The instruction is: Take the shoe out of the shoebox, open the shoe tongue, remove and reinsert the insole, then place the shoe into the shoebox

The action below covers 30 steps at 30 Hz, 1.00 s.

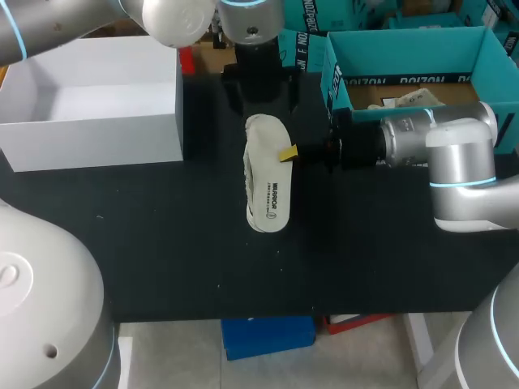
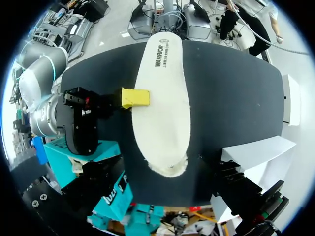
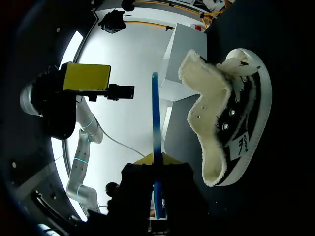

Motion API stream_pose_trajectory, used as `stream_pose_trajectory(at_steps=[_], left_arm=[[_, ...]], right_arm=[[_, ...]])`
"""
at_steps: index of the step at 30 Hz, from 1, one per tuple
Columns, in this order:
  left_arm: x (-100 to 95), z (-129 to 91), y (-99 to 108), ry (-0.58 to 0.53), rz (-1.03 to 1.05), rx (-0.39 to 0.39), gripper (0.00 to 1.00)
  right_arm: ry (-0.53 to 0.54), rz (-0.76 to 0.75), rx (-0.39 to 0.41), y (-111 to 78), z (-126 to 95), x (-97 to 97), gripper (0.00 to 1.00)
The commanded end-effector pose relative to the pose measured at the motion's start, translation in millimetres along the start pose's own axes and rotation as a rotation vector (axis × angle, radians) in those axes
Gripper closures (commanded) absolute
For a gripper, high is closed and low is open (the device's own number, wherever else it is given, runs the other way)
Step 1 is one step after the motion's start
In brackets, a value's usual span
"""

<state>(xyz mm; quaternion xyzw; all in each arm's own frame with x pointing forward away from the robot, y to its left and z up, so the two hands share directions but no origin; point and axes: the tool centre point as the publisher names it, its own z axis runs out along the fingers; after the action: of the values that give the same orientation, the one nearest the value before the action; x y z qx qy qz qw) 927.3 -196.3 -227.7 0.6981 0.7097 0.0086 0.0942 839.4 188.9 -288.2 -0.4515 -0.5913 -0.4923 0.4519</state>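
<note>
cream fleece-lined shoe [image 1: 263, 182]: lying sole-showing on black table [image 1: 162, 243], frame centre, outside teal cardboard shoebox [image 1: 405, 49] at upper right. right gripper [image 1: 289, 152]: gripping insole edge. left gripper [image 1: 259, 101]: hovering at shoe's upper end, seemingly spread, empty. risk: shoe skidding if nudged ungripped.

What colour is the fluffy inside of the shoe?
Creamy white fluffy lining, clearest in the right wrist view.
</note>
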Motion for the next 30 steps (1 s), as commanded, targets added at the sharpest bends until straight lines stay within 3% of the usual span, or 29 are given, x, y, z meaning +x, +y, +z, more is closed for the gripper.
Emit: stream_pose_trajectory(at_steps=[1,30], left_arm=[[2.2,-6.9,-17.6,0.002,-0.003,-0.018,0.00],[-0.4,-0.8,-128.8,0.008,-0.014,-0.046,0.00]], right_arm=[[-0.003,0.001,0.001,0.6,1.0,0.1,1.00],[-0.003,0.001,0.001,0.6,1.0,0.1,1.00]])
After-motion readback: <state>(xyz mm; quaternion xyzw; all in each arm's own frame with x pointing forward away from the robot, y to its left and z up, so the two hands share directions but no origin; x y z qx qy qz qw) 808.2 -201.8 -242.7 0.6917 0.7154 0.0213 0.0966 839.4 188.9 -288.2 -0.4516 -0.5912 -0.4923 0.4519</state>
